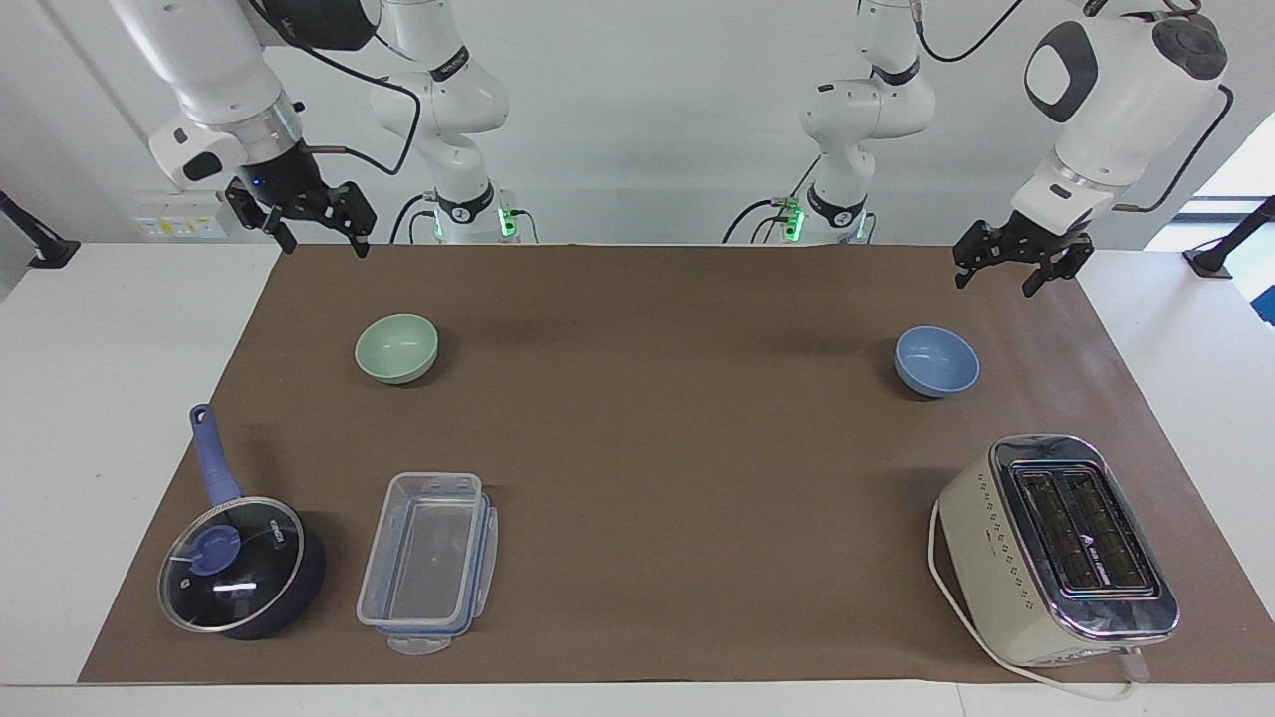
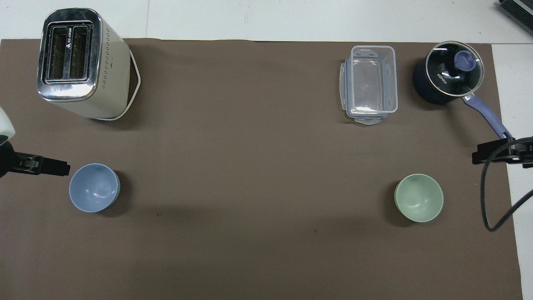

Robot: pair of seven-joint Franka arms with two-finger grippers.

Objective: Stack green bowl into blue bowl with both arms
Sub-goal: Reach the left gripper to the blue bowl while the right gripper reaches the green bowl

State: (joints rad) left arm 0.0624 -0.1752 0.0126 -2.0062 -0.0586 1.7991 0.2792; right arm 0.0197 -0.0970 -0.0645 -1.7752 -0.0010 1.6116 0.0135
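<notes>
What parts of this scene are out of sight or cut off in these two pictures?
- Overhead view: the left gripper shows at the frame's edge beside the blue bowl; most of the arm is cut off.
- Overhead view: the right gripper is likewise cut by the edge.
- Facing view: the toaster hides part of its own cord.
- Both views: the saucepan shows only a dark inside through its glass lid.

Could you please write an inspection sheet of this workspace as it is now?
Surface: brown mat on a white table.
Job's things: green bowl and blue bowl, apart, upright, unstacked.
Clutter: saucepan, lid on; clear container; toaster.
Grippers: left claw open, raised above the mat's edge near the blue bowl; right claw open, raised near the green bowl's end.
Cables: white toaster cord; black arm cables.
Surroundings: white wall, wall sockets.
</notes>
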